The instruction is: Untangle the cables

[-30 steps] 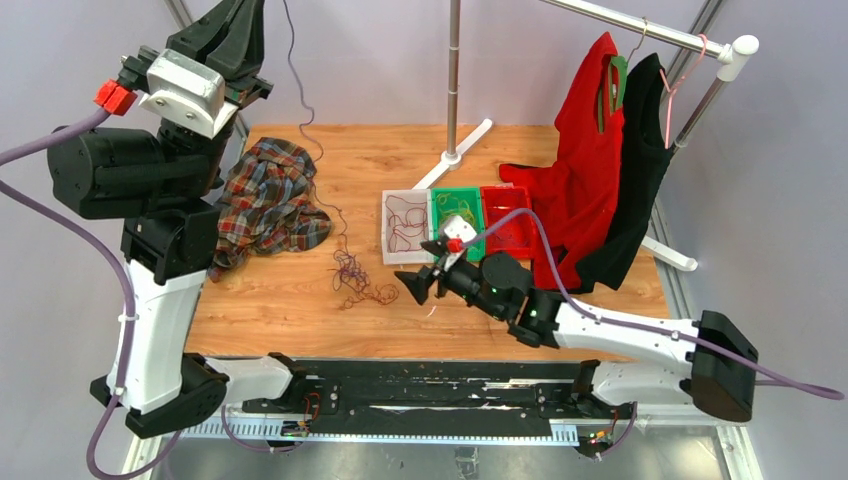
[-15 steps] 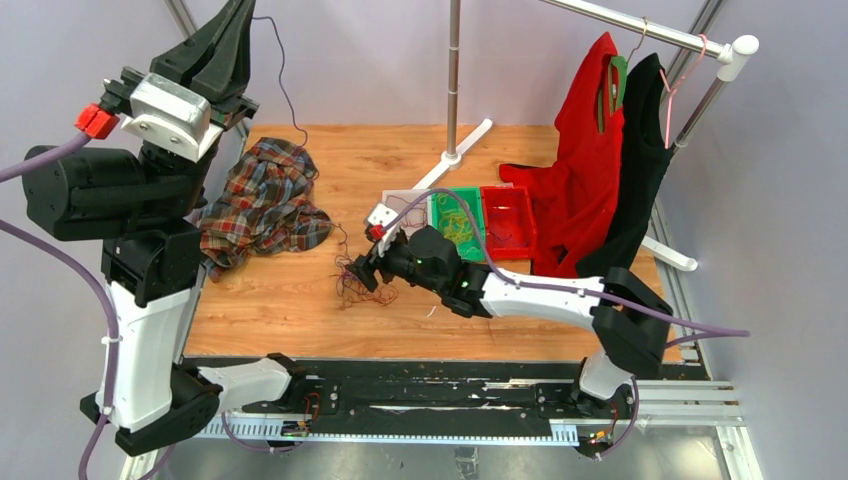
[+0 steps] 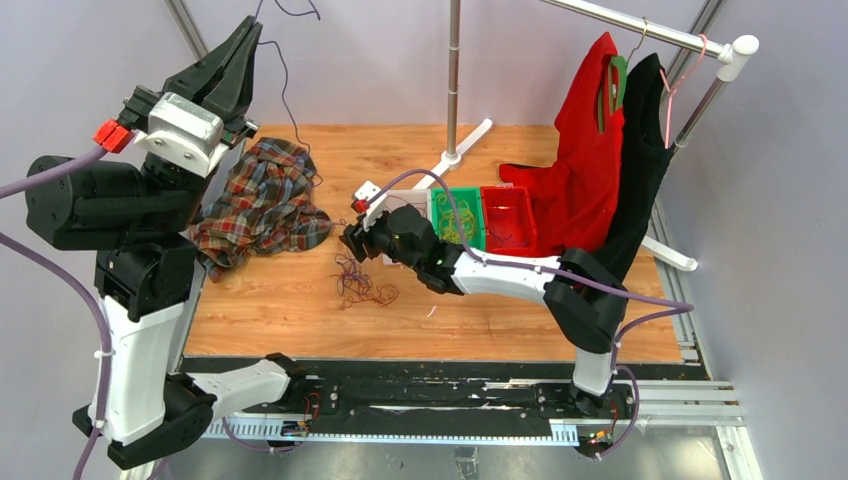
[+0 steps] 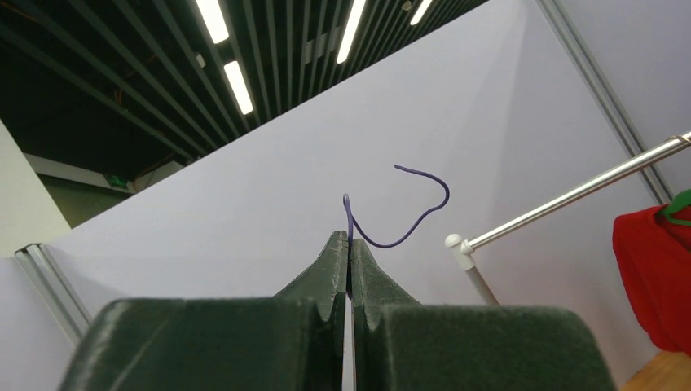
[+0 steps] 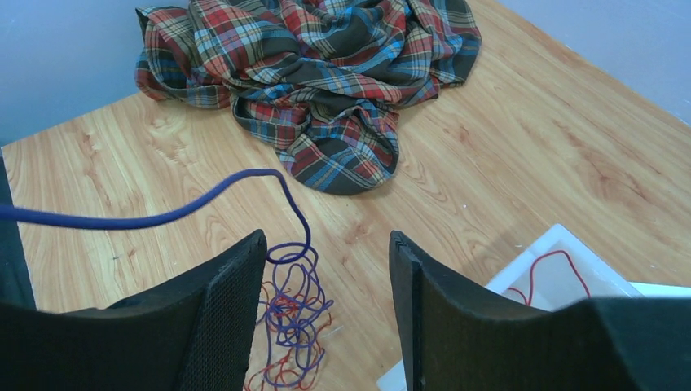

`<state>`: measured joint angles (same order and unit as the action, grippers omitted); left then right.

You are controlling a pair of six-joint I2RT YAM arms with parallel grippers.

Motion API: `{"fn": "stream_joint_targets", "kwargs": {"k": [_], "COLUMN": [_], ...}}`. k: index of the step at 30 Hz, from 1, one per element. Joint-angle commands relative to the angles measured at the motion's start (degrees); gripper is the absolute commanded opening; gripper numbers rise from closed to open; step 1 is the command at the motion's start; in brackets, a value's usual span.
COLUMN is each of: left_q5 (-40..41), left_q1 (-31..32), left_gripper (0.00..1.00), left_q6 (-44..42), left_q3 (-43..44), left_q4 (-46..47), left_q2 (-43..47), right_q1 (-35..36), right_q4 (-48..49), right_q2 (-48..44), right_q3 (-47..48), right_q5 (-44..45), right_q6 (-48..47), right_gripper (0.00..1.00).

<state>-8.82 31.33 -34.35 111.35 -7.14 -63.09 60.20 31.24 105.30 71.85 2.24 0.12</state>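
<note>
At the near side of the counter, a loose tangle of cables in purple and dark red lies just below and in front of the right jaws. The right arm reaches low across the counter, and its jaws stand spread, hanging over the tangle with a purple strand between them. That strand rises out of the tangle, arches in front of the jaws and passes across their left finger.

Just to the right of these jaws sits a white tray with a red cable looped in it. Past it in the same row come a green tray with yellow cables and a red tray with dark red ones.

Beyond the right jaws, a crumpled plaid shirt lies on the counter.

The left arm stands tall, its jaws pointing up, high above the shirt. They are pressed together, pinching the purple strand, whose free end curls above their tips.

Farthest back on the right, a red garment and a black garment hang from a rack rail.
</note>
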Motion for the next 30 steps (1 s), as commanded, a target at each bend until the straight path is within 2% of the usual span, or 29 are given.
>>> {"fn": "stream_joint_targets", "kwargs": {"k": [1, 4, 6, 12, 17, 20, 23, 26, 30], "left_q5": [0.2, 0.2, 0.9, 3.3, 9.9, 15.5, 16.7, 12.4, -3.2], "left_q1": [0.3, 0.3, 0.3, 0.3, 0.3, 0.3, 0.3, 0.3, 0.2], "left_gripper": [0.0, 0.01, 0.0, 0.0, 0.01, 0.01, 0.05, 0.12, 0.31], "left_q6": [-1.4, -2.2, -2.4, -2.1, 1.1, 3.4, 4.1, 5.9, 8.9], "left_q3": [-0.9, -0.5, -0.4, -6.9, -17.9, -30.0, -41.2, -48.4, -50.6], "left_q4": [-0.9, -1.8, -2.3, -4.6, -13.3, -18.5, -22.7, -28.4, -35.1], "left_q2": [2.0, 2.3, 2.5, 7.1, 14.1, 18.9, 23.5, 25.6, 24.8], "right_q1": [-1.4, -1.5, -1.5, -2.5, -3.0, -3.1, -3.1, -3.1, -2.8], "right_q4": [2.5, 3.4, 4.0, 5.0, 7.3, 8.6, 8.6, 7.1, 2.5], "right_q2": [2.3, 3.4, 3.8, 0.7, -5.2, -9.5, -13.4, -17.4, -20.5], "right_q3": [3.1, 3.7, 3.8, 1.8, -2.1, -5.3, -7.9, -10.2, -11.0], "right_q5": [-5.6, -7.9, -8.1, -8.1, -9.4, -9.2, -10.0, -9.9, -9.5], "right_q6": [3.5, 4.9, 5.3, 5.7, 5.5, 5.6, 6.0, 6.3, 5.7], "right_gripper": [0.57, 0.54, 0.48, 0.02, 0.01, 0.0, 0.01, 0.01, 0.01]}}
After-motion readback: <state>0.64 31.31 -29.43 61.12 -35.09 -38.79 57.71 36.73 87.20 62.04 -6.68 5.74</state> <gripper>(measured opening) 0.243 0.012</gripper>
